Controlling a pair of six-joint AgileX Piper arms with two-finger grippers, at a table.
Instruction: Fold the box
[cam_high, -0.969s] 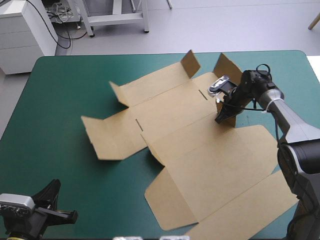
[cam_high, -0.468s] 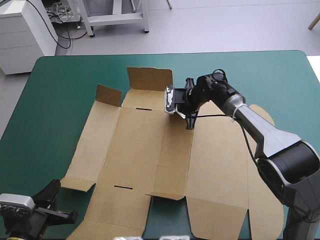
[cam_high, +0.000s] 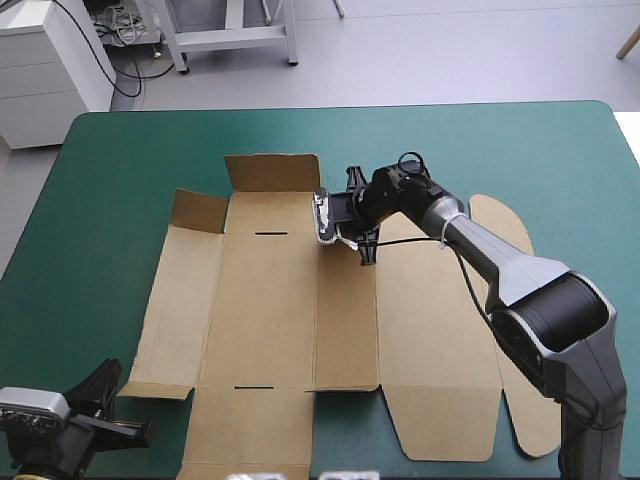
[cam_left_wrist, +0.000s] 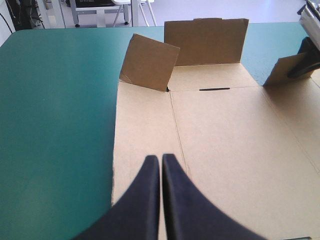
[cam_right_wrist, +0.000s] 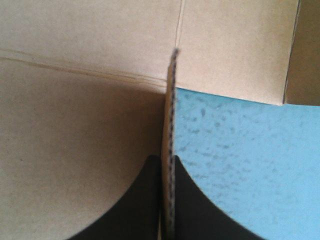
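Across the teal-green counter (cam_high: 120, 170) lies the flat brown cardboard box (cam_high: 270, 300), its far edge clamped between the black fingers (cam_right_wrist: 145, 200) of the right gripper (cam_right_wrist: 167, 167), while the left gripper (cam_left_wrist: 161, 167), fingers together and empty, sits by the near-left corner.

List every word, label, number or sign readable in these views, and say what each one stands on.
None can be read in any view. The box is plain brown board with no print. The dark marks on it are cut slots, not writing. The teal-green table cover bears no marking.
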